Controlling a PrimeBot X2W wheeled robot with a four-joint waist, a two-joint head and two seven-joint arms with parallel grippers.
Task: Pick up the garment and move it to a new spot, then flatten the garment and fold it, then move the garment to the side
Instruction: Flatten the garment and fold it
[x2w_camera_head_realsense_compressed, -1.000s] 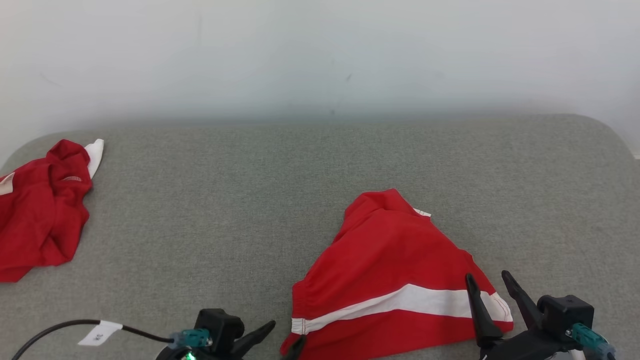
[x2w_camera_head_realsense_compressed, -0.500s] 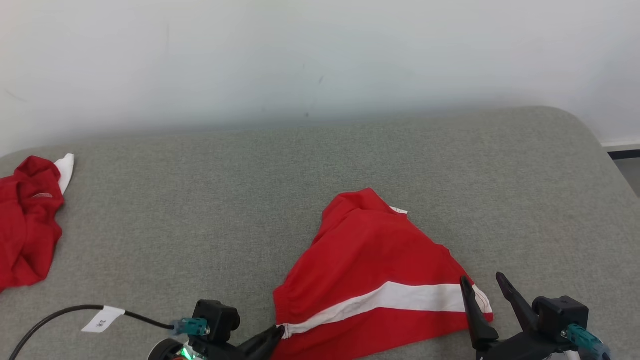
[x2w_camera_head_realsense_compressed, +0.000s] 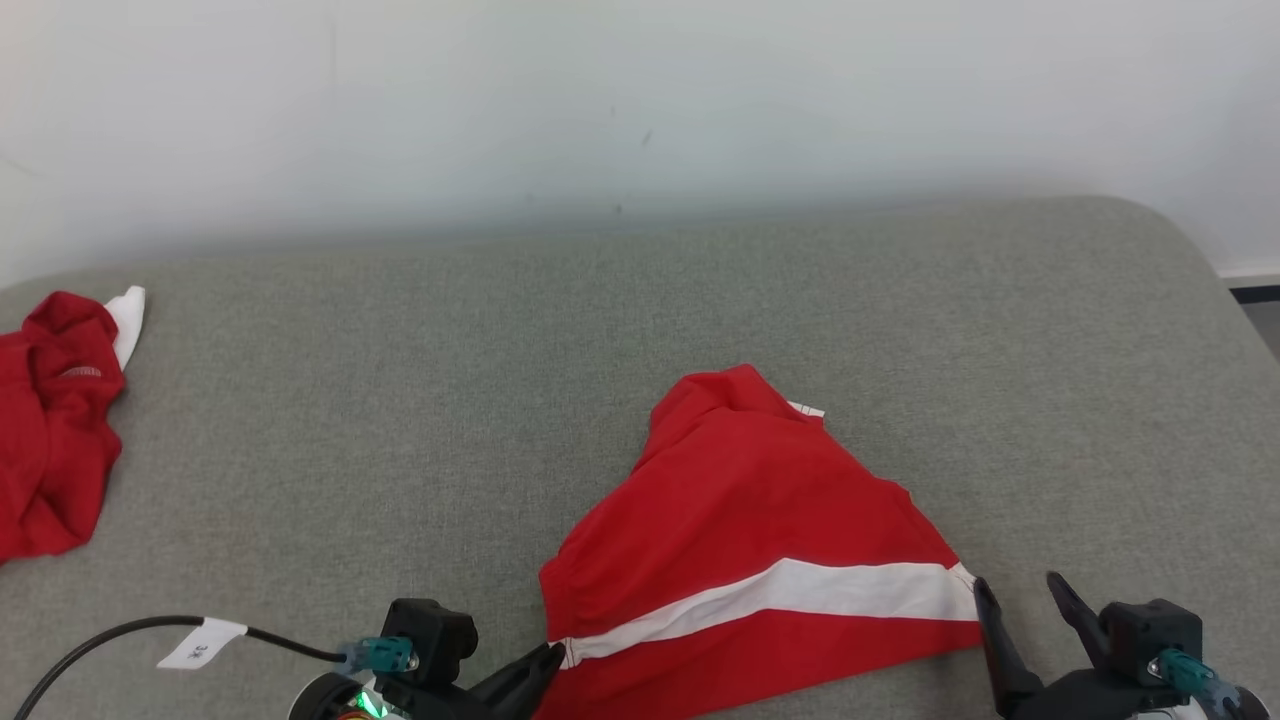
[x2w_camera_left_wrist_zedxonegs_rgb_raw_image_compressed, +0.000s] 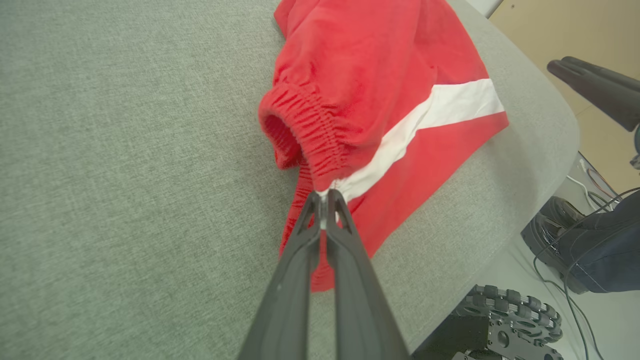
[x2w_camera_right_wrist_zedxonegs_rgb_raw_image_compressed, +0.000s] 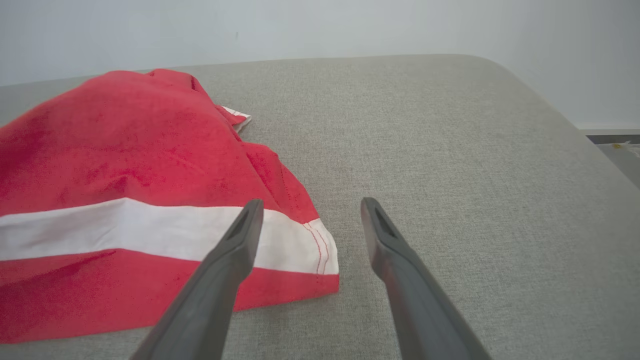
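Observation:
The garment (x2w_camera_head_realsense_compressed: 760, 540) is a pair of red shorts with a white stripe, lying rumpled on the grey cushioned surface (x2w_camera_head_realsense_compressed: 450, 380) near its front edge. My left gripper (x2w_camera_head_realsense_compressed: 553, 660) is shut on the garment's elastic waistband at the white stripe's end; the left wrist view shows both fingers pinching that cloth (x2w_camera_left_wrist_zedxonegs_rgb_raw_image_compressed: 326, 197), with the waistband (x2w_camera_left_wrist_zedxonegs_rgb_raw_image_compressed: 300, 130) open in a loop. My right gripper (x2w_camera_head_realsense_compressed: 1018, 600) stands open just right of the garment's hem corner. In the right wrist view its fingers (x2w_camera_right_wrist_zedxonegs_rgb_raw_image_compressed: 309, 207) frame the hem's corner, touching nothing.
A second red and white garment (x2w_camera_head_realsense_compressed: 55, 420) lies crumpled at the far left. A white wall rises behind the surface. The left wrist view shows the surface's rounded front edge (x2w_camera_left_wrist_zedxonegs_rgb_raw_image_compressed: 555, 150), the robot's wheel (x2w_camera_left_wrist_zedxonegs_rgb_raw_image_compressed: 515, 310) and a person's dark shoe (x2w_camera_left_wrist_zedxonegs_rgb_raw_image_compressed: 555, 235) on the floor.
My left gripper closed on the waistband end. The right gripper has drawn back off the hem, still open. The head camera has shifted, so the whole scene sits further left.

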